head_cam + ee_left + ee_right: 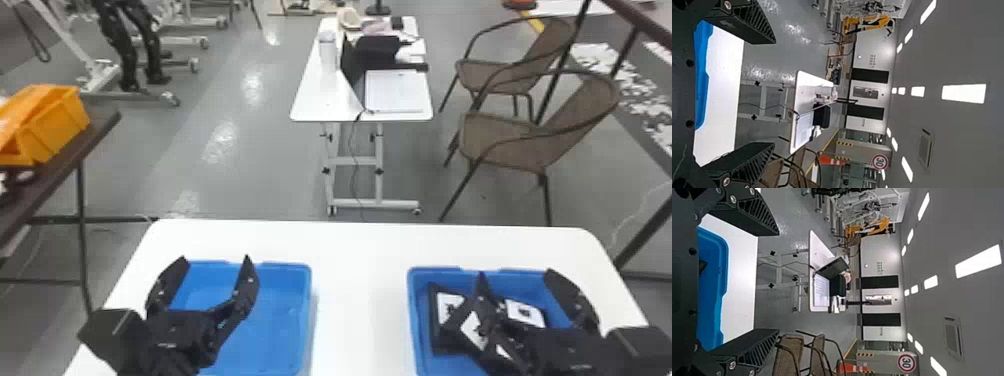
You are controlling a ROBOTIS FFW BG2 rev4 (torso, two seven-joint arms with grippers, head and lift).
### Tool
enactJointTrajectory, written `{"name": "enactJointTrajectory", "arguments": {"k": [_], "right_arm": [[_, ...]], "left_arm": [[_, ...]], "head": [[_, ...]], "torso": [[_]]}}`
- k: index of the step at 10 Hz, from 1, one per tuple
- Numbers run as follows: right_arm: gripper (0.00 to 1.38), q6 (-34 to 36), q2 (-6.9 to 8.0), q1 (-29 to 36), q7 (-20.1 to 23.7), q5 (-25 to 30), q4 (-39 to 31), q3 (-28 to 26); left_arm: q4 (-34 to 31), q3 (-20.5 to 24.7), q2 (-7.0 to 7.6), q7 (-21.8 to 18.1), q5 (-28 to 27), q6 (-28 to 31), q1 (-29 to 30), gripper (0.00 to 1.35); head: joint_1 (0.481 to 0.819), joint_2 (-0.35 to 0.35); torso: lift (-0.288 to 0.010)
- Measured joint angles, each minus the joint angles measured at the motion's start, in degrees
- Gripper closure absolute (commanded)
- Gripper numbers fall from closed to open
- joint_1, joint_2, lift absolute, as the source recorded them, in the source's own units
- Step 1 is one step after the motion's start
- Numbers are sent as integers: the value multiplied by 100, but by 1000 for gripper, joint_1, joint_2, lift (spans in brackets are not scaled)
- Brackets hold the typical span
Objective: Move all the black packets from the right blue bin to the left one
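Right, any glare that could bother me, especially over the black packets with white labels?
Head view: bright patches on the glossy grey floor, none on the packets in the right blue plastic bin. Left wrist view: white rectangular ceiling lights blaze. Right wrist view: similar lights, away from the bin.

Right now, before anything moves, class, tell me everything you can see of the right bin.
The right bin is an open-topped blue box, plastic by its look, with rounded corners and a shallow dip in its far rim. It sits upright on the white table. Black packets with white patches lie inside, mostly toward its left. The right gripper is over it, fingers apart, hiding part of the inside; it does not touch the bin.
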Motion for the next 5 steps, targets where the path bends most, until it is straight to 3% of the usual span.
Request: {"name": "enactJointTrajectory", "arguments": {"k": [2,5], "right_arm": [[147,460,1,4,-195,-284,40,-46],[147,1711,3,-306,-255,-865,501,-301]], "left_arm": [[0,0,5,-7,45,55,-4,93],[0,0,62,-95,150,278,-57,93]], "head": [[695,70],[695,42]], "torso": [[0],[0]]}}
